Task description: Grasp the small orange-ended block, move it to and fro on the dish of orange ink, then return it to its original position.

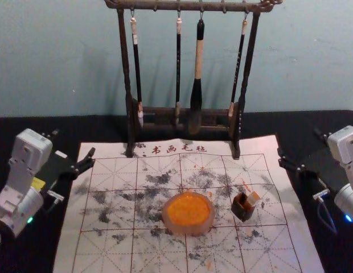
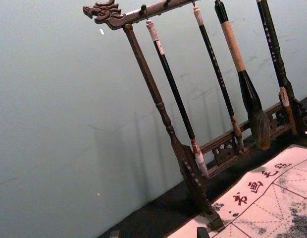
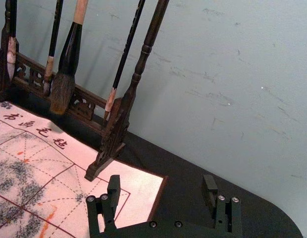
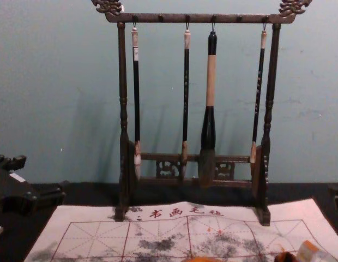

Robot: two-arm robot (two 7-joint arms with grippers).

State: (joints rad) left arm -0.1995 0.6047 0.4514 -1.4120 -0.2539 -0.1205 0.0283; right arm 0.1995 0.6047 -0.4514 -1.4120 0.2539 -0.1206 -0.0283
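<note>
The small pale, orange-ended block [image 1: 253, 198] stands tilted in or against a dark little holder [image 1: 243, 208], right of the dish [image 1: 188, 230] of orange ink [image 1: 189, 209]. Low in the chest view, the block [image 4: 309, 250] shows near the right corner, with the ink [image 4: 201, 259] at the bottom edge. Left of the mat my left gripper [image 1: 74, 143] is open and empty; its tips reach the bottom of the left wrist view, the gripper [image 2: 159, 233] spread wide. My right gripper [image 1: 300, 143] hangs open on the mat's right side; the right wrist view shows this gripper [image 3: 161, 187] holding nothing.
A dark wooden rack [image 1: 182, 112] stands at the mat's back edge with several brushes hanging from it, including a thick one [image 1: 196, 85]. The ink-stained white mat [image 1: 108, 250] lies on a black table [image 1: 28, 131], with the wall behind.
</note>
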